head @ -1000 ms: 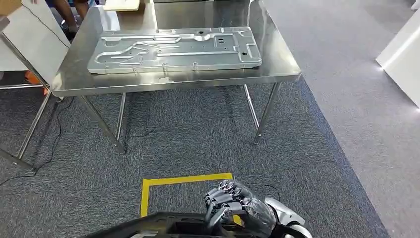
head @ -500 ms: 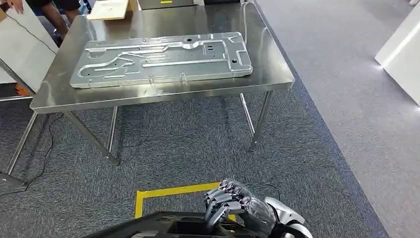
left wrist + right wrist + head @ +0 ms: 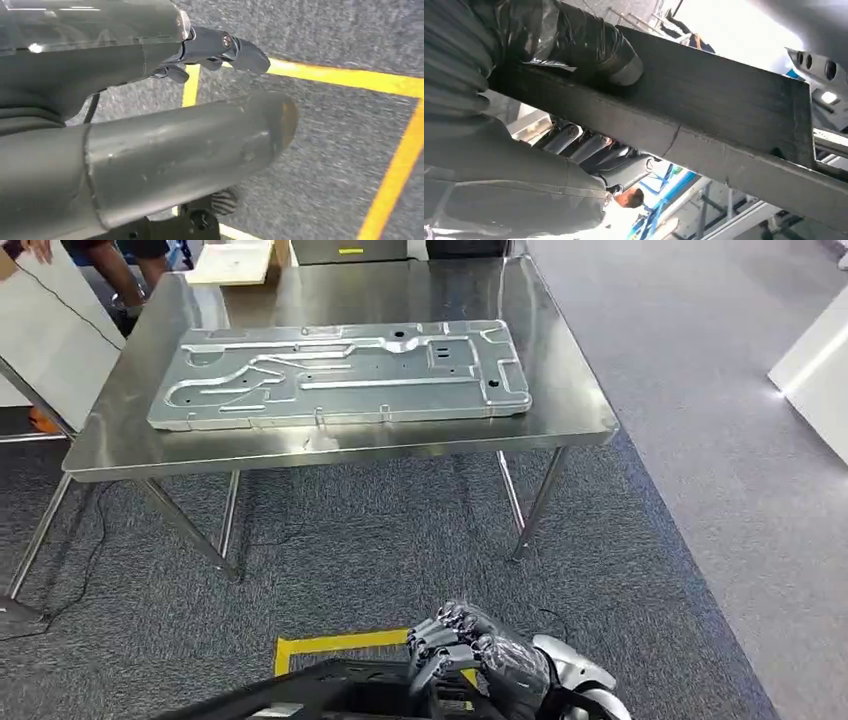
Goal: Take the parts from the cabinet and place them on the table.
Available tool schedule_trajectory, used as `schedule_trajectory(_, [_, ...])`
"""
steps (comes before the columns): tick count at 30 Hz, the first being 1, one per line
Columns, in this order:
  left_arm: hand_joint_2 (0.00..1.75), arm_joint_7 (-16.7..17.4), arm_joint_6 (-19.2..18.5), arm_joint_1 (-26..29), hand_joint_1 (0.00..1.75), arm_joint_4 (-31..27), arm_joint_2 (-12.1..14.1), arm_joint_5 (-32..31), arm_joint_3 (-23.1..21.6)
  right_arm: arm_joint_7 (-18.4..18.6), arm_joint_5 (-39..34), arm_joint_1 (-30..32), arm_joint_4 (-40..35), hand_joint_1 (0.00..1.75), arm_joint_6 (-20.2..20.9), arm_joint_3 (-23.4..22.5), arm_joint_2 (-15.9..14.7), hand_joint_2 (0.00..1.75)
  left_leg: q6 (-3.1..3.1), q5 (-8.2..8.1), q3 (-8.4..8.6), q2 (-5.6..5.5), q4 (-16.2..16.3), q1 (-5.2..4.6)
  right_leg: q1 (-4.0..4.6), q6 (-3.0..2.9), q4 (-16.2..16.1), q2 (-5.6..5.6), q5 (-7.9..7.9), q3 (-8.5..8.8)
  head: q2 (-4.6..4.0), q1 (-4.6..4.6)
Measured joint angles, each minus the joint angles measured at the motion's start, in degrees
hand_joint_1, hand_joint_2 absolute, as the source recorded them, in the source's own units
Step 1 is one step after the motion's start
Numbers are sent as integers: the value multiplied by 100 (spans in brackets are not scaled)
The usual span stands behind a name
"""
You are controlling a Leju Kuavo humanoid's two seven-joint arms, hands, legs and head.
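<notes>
Already the right robot hand (image 3: 480, 660) is clamped on a dark flat part (image 3: 330, 692), its fingers curled over the part's upper edge; the right wrist view shows the thumb (image 3: 589, 42) pressed against the part's broad face with the darker fingers wrapped on the other side. The part runs crosswise low in front of the robot, its long axis roughly parallel to the near edge of the steel worktop (image 3: 340, 445). That worktop lies straight ahead of the clamped hand, well apart from it, with grey carpet between. Most of the worktop's middle is taken by a long embossed metal panel (image 3: 340, 375), lying lengthwise along the near edge, so free room looks to be the narrow strip in front of the panel and the far side behind it. The left robot hand (image 3: 150, 150) hangs over the carpet and a yellow floor marking (image 3: 395, 195); its fingers are apart.
</notes>
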Motion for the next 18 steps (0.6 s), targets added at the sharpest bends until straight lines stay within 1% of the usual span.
schedule_trajectory(1, [0,-2,0,-24,0,0,-2,0,0,6,26,0,26,166,-19,0,-28,175,-31,-26,46,-23,21,0,34,-38,-2,75,-276,-51,0,-4])
schedule_trajectory(2, [0,-2,0,-34,0,0,-2,2,0,-5,26,-7,28,166,-31,0,-41,175,-66,-47,18,-47,7,-4,48,-84,-31,34,-290,-50,2,-2])
schedule_trajectory(3, [0,-4,0,-19,0,0,-4,2,0,-24,6,-5,26,166,-44,0,-55,175,-108,-72,14,-58,-26,-8,58,-120,-60,31,-139,-25,0,4])
schedule_trajectory(4, [0,-4,0,5,0,0,-13,2,-2,-53,-42,-9,26,166,-57,0,-57,175,-158,-25,75,-61,48,-9,42,-169,-74,28,-152,-9,2,-2])
schedule_trajectory(5, [0,-4,0,8,0,0,-15,2,0,-85,-85,-7,20,166,-77,0,-55,175,-190,-37,107,-60,56,2,45,-217,-93,28,-157,74,2,2])
schedule_trajectory(6, [0,-7,0,1,0,0,-20,2,-2,-94,-99,-7,4,166,-90,0,-57,175,-196,-95,68,-4,168,18,29,-264,-141,5,-164,151,2,2])
schedule_trajectory(7, [0,-13,0,-17,0,0,-26,2,-2,-94,-111,-17,4,166,-90,0,-57,175,-203,-197,-66,60,433,14,33,-300,-157,-10,-185,196,2,0])
schedule_trajectory(8, [0,-19,-9,-29,0,0,-28,2,-2,-85,-122,-15,-4,166,-92,0,-55,175,-216,-385,-307,76,830,14,41,-328,-160,-31,-211,223,0,0])
schedule_trajectory(9, [0,-18,-9,-36,0,0,-28,4,-2,-81,-127,-13,-4,166,-87,0,-57,175,-225,-571,-563,85,1237,14,51,-344,-160,-46,-241,245,2,0])
schedule_trajectory(10, [0,-18,-9,-34,0,0,-35,15,-2,-77,-129,-9,-4,166,-85,0,-57,175,-246,-699,-813,93,1594,15,63,-354,-156,-50,-272,263,0,0])
schedule_trajectory(11, [0,-18,-9,-34,0,0,-42,18,-2,-72,-129,-7,-4,166,-87,0,-57,175,-245,-690,-960,99,1734,14,69,-351,-156,-50,-300,295,2,0])
schedule_trajectory(12, [0,-18,-9,-7,0,0,-46,17,-2,-72,-129,-7,-4,166,-87,0,-57,175,-230,-528,-979,105,1617,14,73,-351,-156,-46,-330,336,2,0])
schedule_trajectory(13, [0,-17,-9,5,0,0,-46,17,-2,-72,-131,-6,-4,166,-87,0,-57,175,-207,-248,-880,108,1275,14,76,-343,-156,-44,-365,388,2,0])
schedule_trajectory(14, [0,-20,-9,4,0,0,-46,18,-2,-70,-131,-8,-4,166,-85,0,-57,175,-175,83,-702,111,775,13,77,-329,-156,-43,-401,448,0,0])
schedule_trajectory(15, [0,-22,-9,2,0,0,-46,17,-2,-70,-133,-10,-4,166,-85,0,-57,175,-159,388,-521,117,292,8,78,-308,-157,-48,-439,497,0,0])
schedule_trajectory(16, [0,-22,-9,4,0,0,-39,17,-2,-70,-133,-10,-4,166,-85,0,-57,175,-141,298,-491,127,173,-18,78,-281,-166,-54,-459,519,2,2])
schedule_trajectory(17, [0,-24,-9,1,0,0,-44,17,-2,-70,-136,-13,-4,166,-85,0,-57,175,-129,10,-517,123,144,-66,81,-249,-158,-49,-463,501,2,0])
schedule_trajectory(18, [0,-31,-9,-14,0,-2,-46,15,-2,-68,-136,-14,-7,166,-85,0,-55,175,-87,101,-475,122,117,-71,85,-192,-187,-52,-494,494,2,2])
